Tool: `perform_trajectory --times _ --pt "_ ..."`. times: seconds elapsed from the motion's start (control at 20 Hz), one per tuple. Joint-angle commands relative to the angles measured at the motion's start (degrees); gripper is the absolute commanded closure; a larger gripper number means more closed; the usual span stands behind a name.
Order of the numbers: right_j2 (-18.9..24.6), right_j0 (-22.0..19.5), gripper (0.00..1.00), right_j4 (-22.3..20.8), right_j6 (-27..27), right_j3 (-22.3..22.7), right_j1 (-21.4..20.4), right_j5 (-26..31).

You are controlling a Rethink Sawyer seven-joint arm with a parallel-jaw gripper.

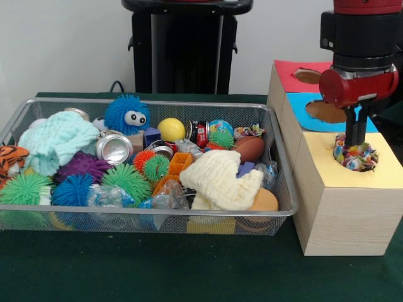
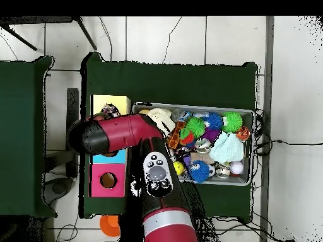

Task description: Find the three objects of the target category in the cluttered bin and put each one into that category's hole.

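Note:
My gripper (image 1: pixel 356 142) hangs over the yellow-topped box (image 1: pixel 371 173) at the right. It is shut on a multicoloured fabric ring (image 1: pixel 356 157) that sits in the mouth of the yellow hole. The blue-topped hole (image 1: pixel 325 112) lies just behind it, uncovered. The wire mesh bin (image 1: pixel 157 214) on the left is full of mixed items. A similar multicoloured fabric piece (image 1: pixel 252 131) lies at its back right. In the overhead view my arm (image 2: pixel 120 134) covers part of the blue box, and the fabric ring (image 2: pixel 110 112) shows beside the yellow card.
The red-topped hole (image 1: pixel 306 76) is the farthest box. The bin holds spiky rubber balls (image 1: pixel 129 179), crushed cans (image 1: pixel 114 148), a blue fuzzy toy (image 1: pixel 127 115), a yellow ball (image 1: pixel 171 129), pale cloths (image 1: pixel 221 179) and a brown ball (image 1: pixel 250 149).

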Motion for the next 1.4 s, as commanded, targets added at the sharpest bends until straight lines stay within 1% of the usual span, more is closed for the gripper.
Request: perform_trajectory --times 0.05,0.35,0.45,0.5,0.6,0.65,0.75,0.85,1.0,1.25,1.4 --pt "-3.13 0.17 1.00 -3.56 3.13 -3.25 6.40 7.94" --pt "-1.88 -0.34 1.00 -3.51 3.34 -4.19 10.82 2.22" --pt "-0.99 -1.00 1.00 -3.66 3.31 -3.89 11.87 -0.37" --pt "0.21 -1.93 1.00 -3.82 3.01 -3.97 13.16 -2.97" --pt "0.34 -1.89 1.00 -4.36 3.08 -5.54 15.65 -5.50" --pt "0.11 -1.70 1.00 -4.43 3.18 -5.91 16.11 -5.78" --pt "-0.24 -1.42 1.00 -4.17 3.25 -5.86 15.78 -5.15" --pt "-0.46 -1.24 1.00 -3.44 3.17 -5.42 14.49 -3.54" --pt "-0.90 -0.77 1.00 -2.38 3.45 -4.45 11.58 -1.46" --pt "-0.31 -0.75 1.00 -1.58 3.91 -4.18 9.90 -0.93" --pt "-0.40 -0.48 1.00 -1.21 4.04 -3.90 8.64 0.44"
